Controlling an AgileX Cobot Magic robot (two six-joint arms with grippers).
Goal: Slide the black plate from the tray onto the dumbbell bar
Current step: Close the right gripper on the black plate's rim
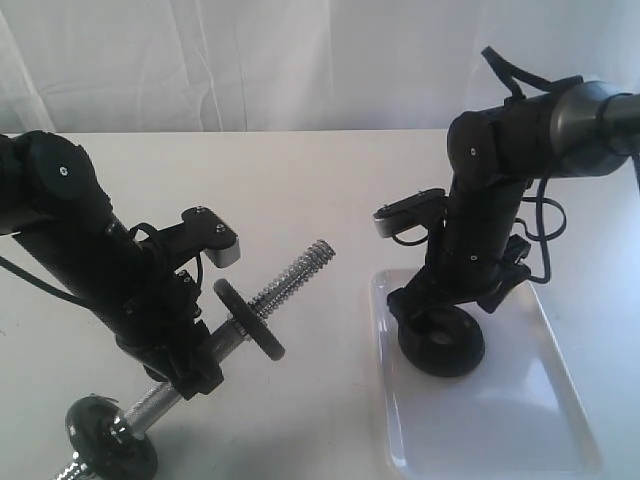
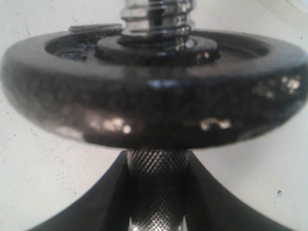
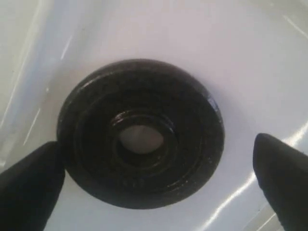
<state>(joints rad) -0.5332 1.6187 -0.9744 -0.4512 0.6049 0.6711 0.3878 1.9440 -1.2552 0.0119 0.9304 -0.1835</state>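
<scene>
The dumbbell bar slants up over the table, its threaded end free, with one black disc near that end. My left gripper is shut on the bar's knurled middle, just behind that disc. The black plate lies flat on the white tray. My right gripper hovers open straight over it. In the right wrist view the plate sits between the fingers; one finger is at its rim, the other stands apart from it.
Another black disc with a chrome collar sits on the bar's lower end at the table's front left. A white curtain hangs behind the table. The tray's glossy floor surrounds the plate.
</scene>
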